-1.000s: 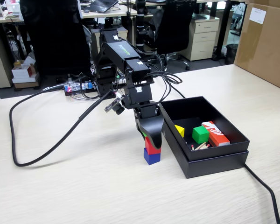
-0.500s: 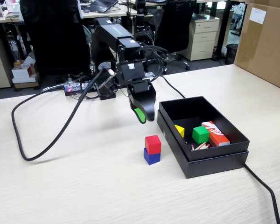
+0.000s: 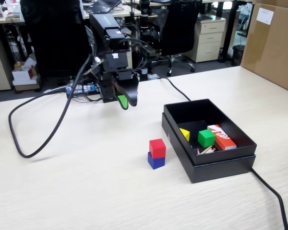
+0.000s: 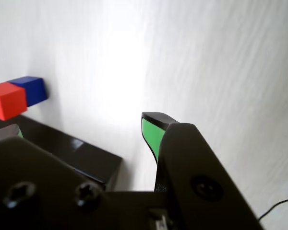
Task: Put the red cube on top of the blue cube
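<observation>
While the claw hangs in the air above the table, it holds nothing, and its two black jaws look spread apart: the wrist view shows one green-padded tip clear in the middle and only a sliver of green at the far left edge, with bare table between them, though that second tip is mostly hidden, so I judge the spread from a poor angle. In the fixed view the jaws overlap and only one green pad shows.

Below the claw and to its right in the fixed view, well apart from it, the red cube sits on top of the blue cube, turned slightly askew but resting squarely on it. The wrist view shows the same pair at its left edge, the red cube touching the blue cube, both well clear of the tips.

Just right of the stack lies an open black box. Inside it are a green cube, a yellow piece, and a red-orange box with white lettering. A thick black cable loops across the table to the claw's left.
</observation>
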`<state>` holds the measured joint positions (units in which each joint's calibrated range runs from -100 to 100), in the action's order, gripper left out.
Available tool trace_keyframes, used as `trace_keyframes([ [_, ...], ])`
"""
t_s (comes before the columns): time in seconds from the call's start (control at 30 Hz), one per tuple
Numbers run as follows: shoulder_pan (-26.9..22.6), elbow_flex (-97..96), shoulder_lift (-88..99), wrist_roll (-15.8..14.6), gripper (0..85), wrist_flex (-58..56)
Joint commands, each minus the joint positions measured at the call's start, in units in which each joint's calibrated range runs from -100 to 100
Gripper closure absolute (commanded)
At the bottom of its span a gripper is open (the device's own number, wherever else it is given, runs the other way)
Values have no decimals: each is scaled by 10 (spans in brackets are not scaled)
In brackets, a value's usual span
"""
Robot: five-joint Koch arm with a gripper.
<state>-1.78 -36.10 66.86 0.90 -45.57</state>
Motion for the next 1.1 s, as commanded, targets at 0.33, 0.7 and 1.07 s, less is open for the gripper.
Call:
trace_keyframes([
  [0.33,0,-247,243,-4,352,122],
  [0.7,1,-367,302,-2,342,193],
  [1.07,3,-508,314,9,342,341],
])
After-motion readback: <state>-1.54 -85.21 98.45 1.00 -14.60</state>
